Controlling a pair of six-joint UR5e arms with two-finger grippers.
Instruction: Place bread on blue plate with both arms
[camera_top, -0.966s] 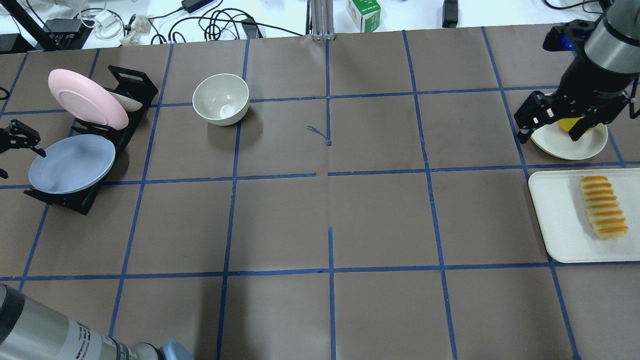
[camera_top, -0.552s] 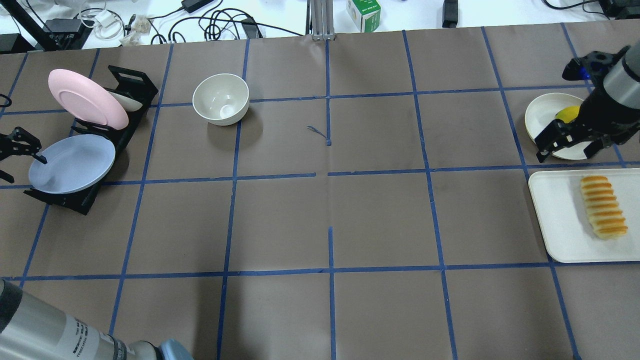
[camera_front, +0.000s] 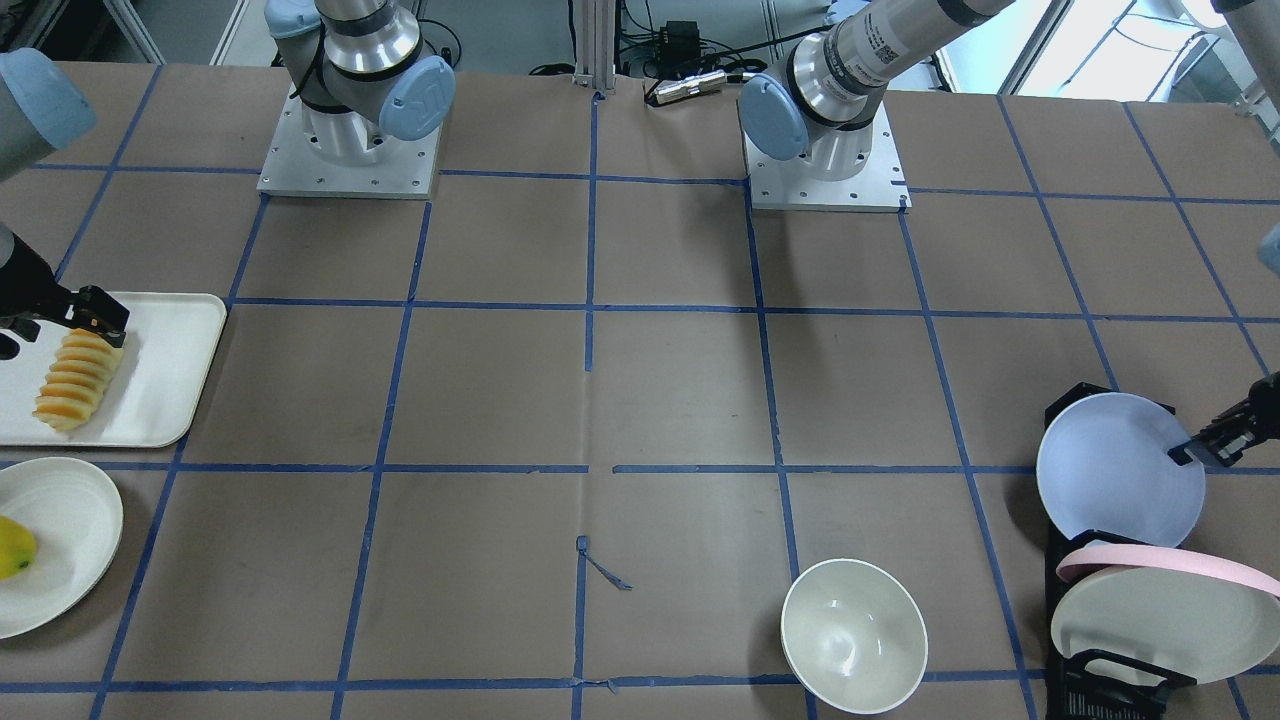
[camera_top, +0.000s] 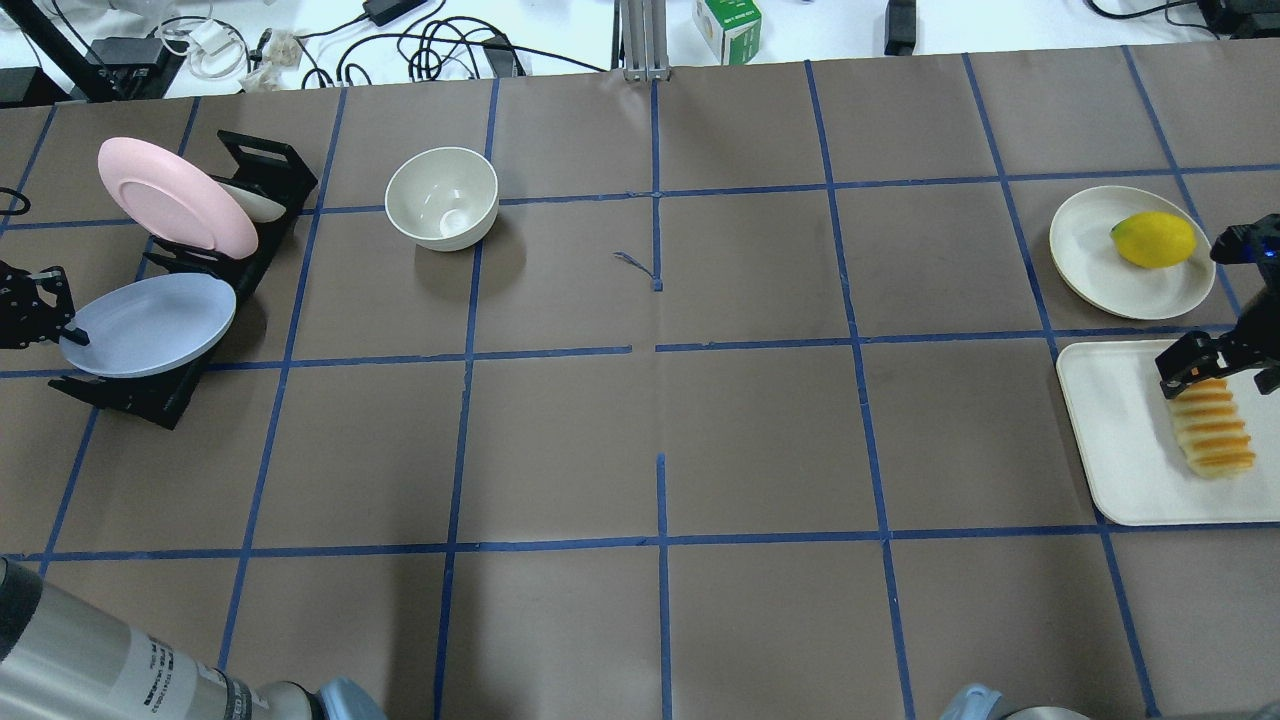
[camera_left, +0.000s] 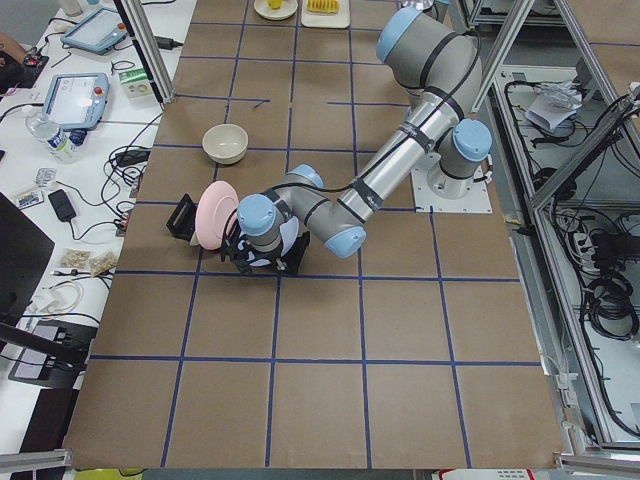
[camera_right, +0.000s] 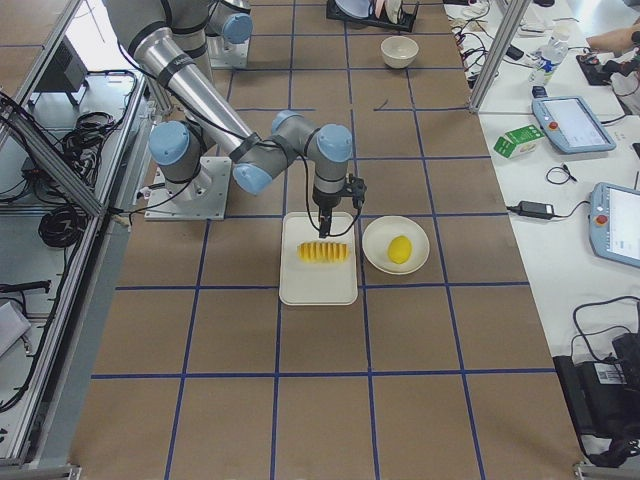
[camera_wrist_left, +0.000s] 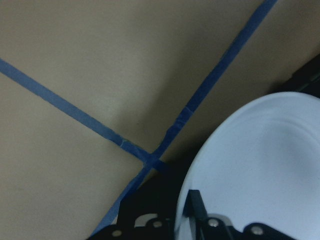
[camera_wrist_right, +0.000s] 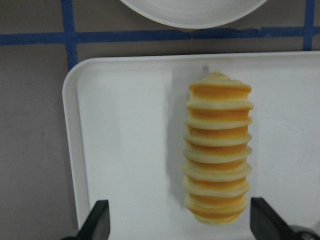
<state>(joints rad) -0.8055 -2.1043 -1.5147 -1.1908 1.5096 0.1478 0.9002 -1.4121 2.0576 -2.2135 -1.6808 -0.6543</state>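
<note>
The bread (camera_top: 1212, 430) lies on a white tray (camera_top: 1110, 440) at the right edge of the table. My right gripper (camera_top: 1222, 372) hovers open over the loaf's far end. In the right wrist view its fingers (camera_wrist_right: 97, 220) stand wide on either side of the bread (camera_wrist_right: 217, 150). The blue plate (camera_top: 150, 325) leans in a black rack (camera_top: 130, 395) at the far left. My left gripper (camera_top: 40, 310) is at the plate's left rim. In the left wrist view one finger (camera_wrist_left: 195, 205) lies on the plate's face (camera_wrist_left: 265, 165) and the other sits under the rim, shut on it.
A pink plate (camera_top: 175, 195) stands in the same rack behind the blue one. A white bowl (camera_top: 442, 198) sits at the back left of centre. A white plate (camera_top: 1090, 250) with a yellow fruit (camera_top: 1153, 240) lies just beyond the tray.
My right gripper moved from over the fruit plate towards me, to the bread's far end. My left gripper closed in on the blue plate's rim.
</note>
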